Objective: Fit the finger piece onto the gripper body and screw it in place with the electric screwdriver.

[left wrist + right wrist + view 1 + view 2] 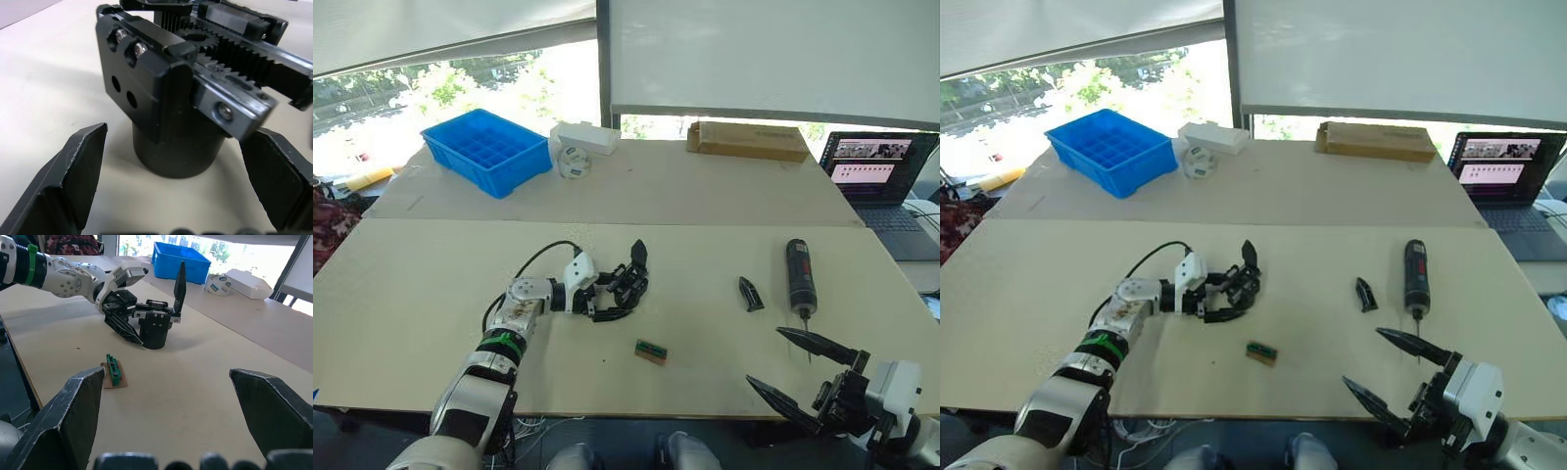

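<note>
Gripper body (628, 284) stands on table (705, 196), left gripper (603, 299) fingers spread around its base. Right gripper (795, 367) spread wide, holding nothing, near electric screwdriver (800, 277).

A blue compartment bin (487, 149) sits at the far left of the desk (705, 196), a white box (584, 138) and a small round white object (574, 163) just beside it – a brown cardboard box (747, 141) further right, an open laptop (879, 176) at the right edge, a green-and-tan block (651, 352) near the front
</note>
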`<state>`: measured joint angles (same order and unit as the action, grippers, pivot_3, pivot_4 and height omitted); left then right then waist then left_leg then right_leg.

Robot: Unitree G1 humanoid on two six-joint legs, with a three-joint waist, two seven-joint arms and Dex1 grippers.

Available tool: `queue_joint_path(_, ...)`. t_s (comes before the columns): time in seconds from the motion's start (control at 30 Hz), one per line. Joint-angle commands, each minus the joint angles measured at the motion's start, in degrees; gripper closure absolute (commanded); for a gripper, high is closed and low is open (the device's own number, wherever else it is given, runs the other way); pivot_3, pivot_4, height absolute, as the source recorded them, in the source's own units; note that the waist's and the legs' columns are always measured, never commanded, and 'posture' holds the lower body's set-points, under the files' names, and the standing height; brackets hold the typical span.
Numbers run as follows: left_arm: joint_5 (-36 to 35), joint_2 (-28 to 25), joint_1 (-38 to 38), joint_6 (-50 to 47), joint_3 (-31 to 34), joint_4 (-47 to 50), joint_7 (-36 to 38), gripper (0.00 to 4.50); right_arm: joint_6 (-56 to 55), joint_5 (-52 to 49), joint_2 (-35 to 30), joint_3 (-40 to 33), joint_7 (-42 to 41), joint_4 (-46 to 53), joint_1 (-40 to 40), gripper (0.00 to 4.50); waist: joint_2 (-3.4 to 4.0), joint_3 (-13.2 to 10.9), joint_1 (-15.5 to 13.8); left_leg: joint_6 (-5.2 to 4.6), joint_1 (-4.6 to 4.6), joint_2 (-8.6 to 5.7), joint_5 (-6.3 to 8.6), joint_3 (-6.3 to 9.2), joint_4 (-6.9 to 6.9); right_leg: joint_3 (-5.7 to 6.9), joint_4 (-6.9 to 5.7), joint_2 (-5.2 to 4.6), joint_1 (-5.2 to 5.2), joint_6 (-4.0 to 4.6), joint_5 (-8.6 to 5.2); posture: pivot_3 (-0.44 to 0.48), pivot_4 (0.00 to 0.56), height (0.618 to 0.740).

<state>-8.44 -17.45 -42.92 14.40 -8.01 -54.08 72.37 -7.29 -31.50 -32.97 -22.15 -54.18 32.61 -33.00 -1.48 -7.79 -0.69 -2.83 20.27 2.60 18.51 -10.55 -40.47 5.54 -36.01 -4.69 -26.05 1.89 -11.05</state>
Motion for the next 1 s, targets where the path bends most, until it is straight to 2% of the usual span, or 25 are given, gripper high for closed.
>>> queue_joint_path(0.03,1.0,0.7,-1.2,2.7,0.0,-2.3,2.4,0.10,0.5,-0.3,-0.9,-1.4,0.7,3.2,-0.5,0.00,0.00,0.0,0.0,-0.01,0.00,-0.01,0.01,0.00,-0.01,0.01,0.00,-0.01,0.00,-0.01,0.00,0.000,0.150,0.740)
queue_joint_path(0.07,1.1,0.7,-1.3,3.0,0.3,-2.9,2.1,0.10,0.7,-0.4,-0.9,-1.6,0.7,3.5,-0.7,0.00,0.00,0.0,0.0,-0.02,0.01,-0.01,0.01,0.00,-0.02,0.01,0.00,-0.02,0.00,-0.02,0.00,0.000,0.150,0.740)
queue_joint_path(0.17,0.6,0.9,-1.7,3.6,1.6,-4.1,1.3,0.90,0.9,-0.5,-1.0,-2.0,0.9,3.8,-1.1,0.00,0.00,0.0,0.0,-0.18,0.02,-0.01,0.11,0.01,-0.11,0.01,-0.01,-0.04,0.01,-0.03,0.01,0.000,0.150,0.740)
queue_joint_path(0.27,-1.6,1.3,-0.6,1.7,3.0,-1.3,3.2,2.19,0.9,-0.3,-0.9,-1.8,1.1,3.8,-1.3,0.00,0.00,0.0,0.0,-0.28,0.06,0.01,0.17,0.01,-0.24,0.01,-0.03,-0.04,0.02,-0.06,0.01,0.000,0.150,0.740)
queue_joint_path(0.4,-3.3,1.1,2.6,-1.8,4.0,7.2,2.2,2.22,0.9,0.0,-0.7,-1.6,1.1,3.6,-1.3,0.00,0.00,0.0,0.1,-0.26,0.08,0.01,0.16,0.01,-0.26,-0.01,-0.03,-0.04,0.00,-0.11,-0.01,0.000,0.150,0.740)
queue_joint_path(0.57,-3.4,1.7,10.4,-15.5,5.8,29.1,-12.2,2.22,0.8,-0.1,-0.8,-2.1,0.7,3.1,-1.4,0.00,-0.01,0.0,0.1,-0.25,0.16,0.01,0.15,0.01,-0.33,-0.07,-0.03,-0.08,-0.03,-0.15,0.00,0.000,0.150,0.740)
queue_joint_path(0.7,-1.1,3.3,19.2,-27.5,4.2,48.5,-23.9,2.22,0.8,0.1,-0.7,-1.7,0.6,2.9,-1.2,0.00,0.00,0.0,0.0,-0.24,0.17,0.01,0.15,0.02,-0.35,-0.08,-0.03,-0.13,-0.02,-0.20,-0.02,0.000,0.150,0.740)
queue_joint_path(0.77,-0.3,4.4,23.5,-29.8,2.5,54.5,-27.0,2.22,0.9,0.2,-0.6,-1.2,0.6,2.8,-1.1,0.00,0.01,0.0,-0.1,-0.25,0.16,-0.01,0.15,0.02,-0.36,-0.08,-0.04,-0.17,-0.01,-0.23,-0.03,0.000,0.150,0.740)
queue_joint_path(0.87,0.0,5.2,27.7,-31.7,0.2,58.9,-29.3,2.22,0.9,0.3,-0.5,-0.8,0.5,2.7,-0.8,0.00,0.01,0.0,-0.2,-0.25,0.13,-0.02,0.15,0.02,-0.35,-0.08,-0.05,-0.21,0.02,-0.26,-0.04,0.000,0.150,0.740)
queue_joint_path(1.0,0.7,6.0,28.6,-31.1,-1.0,58.5,-32.0,2.22,1.0,0.3,-0.8,-0.8,0.0,2.5,-0.6,0.00,0.01,0.0,-0.3,-0.26,0.12,-0.02,0.16,0.02,-0.35,-0.05,-0.06,-0.25,0.02,-0.30,-0.06,0.000,0.150,0.740)
